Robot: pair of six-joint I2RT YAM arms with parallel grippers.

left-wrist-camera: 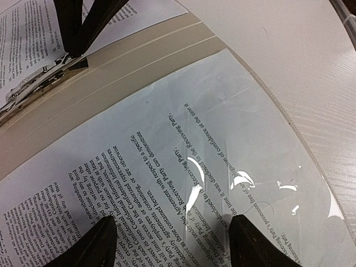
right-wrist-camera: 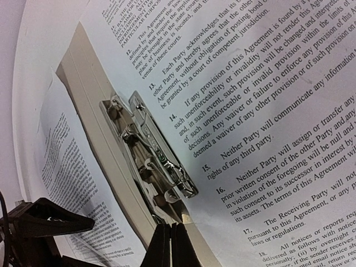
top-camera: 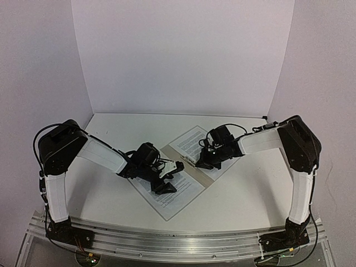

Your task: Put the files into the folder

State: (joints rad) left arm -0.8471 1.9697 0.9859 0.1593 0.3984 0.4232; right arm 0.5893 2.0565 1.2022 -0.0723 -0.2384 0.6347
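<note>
The beige folder (top-camera: 211,174) lies open and diagonal on the table, with a printed sheet on each half. My left gripper (top-camera: 169,179) hovers open over the near sheet (top-camera: 175,203), its fingers (left-wrist-camera: 100,245) spread above the text; that sheet (left-wrist-camera: 183,167) shows glare, as if under a clear film. My right gripper (top-camera: 203,163) is shut with nothing between its fingers (right-wrist-camera: 171,245), and its tip rests at the spine (right-wrist-camera: 94,111) just below the metal clip (right-wrist-camera: 150,150). The far sheet (right-wrist-camera: 250,111) lies right of the clip.
White walls close in the table at the back and both sides. The two grippers stand close together over the folder's middle; the right gripper's black fingers (left-wrist-camera: 83,22) show in the left wrist view beside the clip (left-wrist-camera: 33,83).
</note>
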